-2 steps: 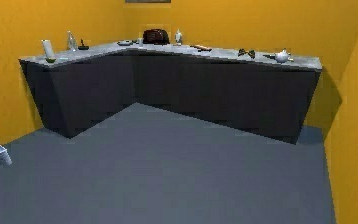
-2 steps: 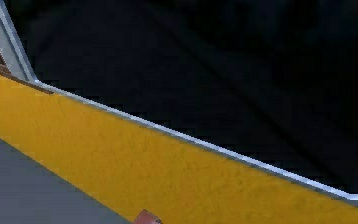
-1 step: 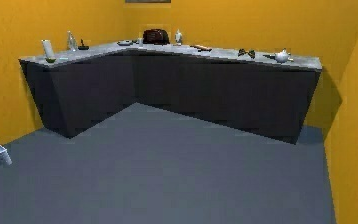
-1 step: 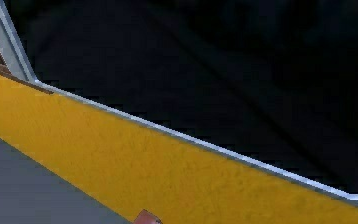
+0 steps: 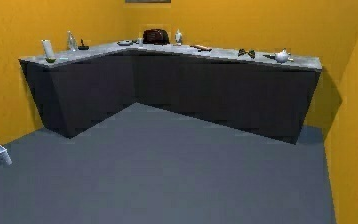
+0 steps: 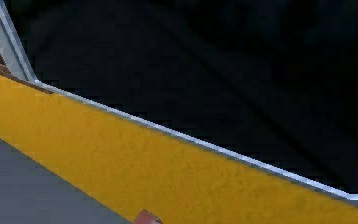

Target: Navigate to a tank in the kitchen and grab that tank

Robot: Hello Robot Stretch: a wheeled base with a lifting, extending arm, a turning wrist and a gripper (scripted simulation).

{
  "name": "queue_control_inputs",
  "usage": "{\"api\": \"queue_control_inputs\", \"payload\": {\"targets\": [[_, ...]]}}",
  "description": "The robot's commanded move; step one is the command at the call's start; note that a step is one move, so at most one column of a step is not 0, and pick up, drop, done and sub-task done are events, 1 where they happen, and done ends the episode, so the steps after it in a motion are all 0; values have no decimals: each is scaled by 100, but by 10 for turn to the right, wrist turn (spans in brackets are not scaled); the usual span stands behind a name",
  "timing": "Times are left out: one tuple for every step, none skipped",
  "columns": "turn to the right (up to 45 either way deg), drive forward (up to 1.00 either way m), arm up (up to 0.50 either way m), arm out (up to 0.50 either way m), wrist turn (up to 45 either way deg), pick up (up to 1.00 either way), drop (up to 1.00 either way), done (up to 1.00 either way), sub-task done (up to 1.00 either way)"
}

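A dark L-shaped counter (image 5: 177,85) is set against orange walls (image 5: 47,20), with bare grey floor (image 5: 167,170) before it. Small things (image 5: 155,36) are spread along its top; no tank can be told among them. A dark window (image 6: 207,70) is seen in the arm side view. The gripper's state cannot be told.

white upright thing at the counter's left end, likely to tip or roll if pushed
Probably tippy: the white thing stands taller than it is wide, near the counter corner, so a push might send it off. It looks rounded, so it may roll once down. Weight cannot be told.
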Motion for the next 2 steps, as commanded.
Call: {"api": "queue_control_inputs", "payload": {"targets": [[0, 0, 0, 0, 450, 0, 0, 0, 0], [0, 0, 0, 0, 450, 0, 0, 0, 0]]}}
